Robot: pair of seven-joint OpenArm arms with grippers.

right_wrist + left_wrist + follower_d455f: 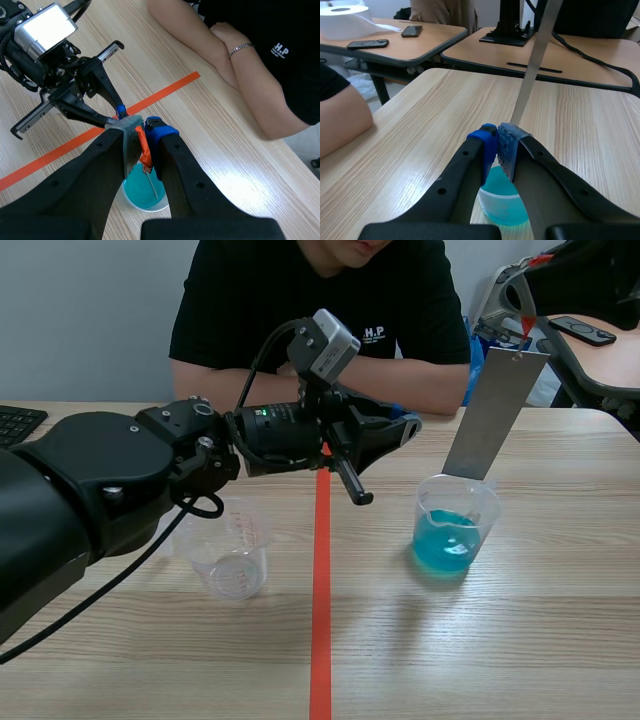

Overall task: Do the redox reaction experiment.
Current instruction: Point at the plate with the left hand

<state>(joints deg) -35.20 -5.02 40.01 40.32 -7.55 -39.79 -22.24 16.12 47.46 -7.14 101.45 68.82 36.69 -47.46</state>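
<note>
wooden table (pixel 560 640) — right gripper (pixel 142 131) clenched on metal strip (pixel 495 415), hanging down to blue beaker (pixel 455 530).

**Fig. legend.** Light wood-grain tabletop (pixel 540 640). Person in black T-shirt (pixel 310 300) seated at far side, forearms folded on it, w/ silver chain bracelet (pixel 239 49) on one wrist. Black keyboard (pixel 18 423) at left edge. Adj. brown desk (pixel 435 37) carries black remote (pixel 367 44), dark phone (pixel 412 31), white paper roll (pixel 342 15).

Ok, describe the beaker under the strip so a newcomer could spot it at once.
Find the orange-red tape line down the middle of the table. Right of it stands a clear beaker. It alone holds blue liquid, with the grey metal strip slanting down to it; the other beaker is empty.
</note>
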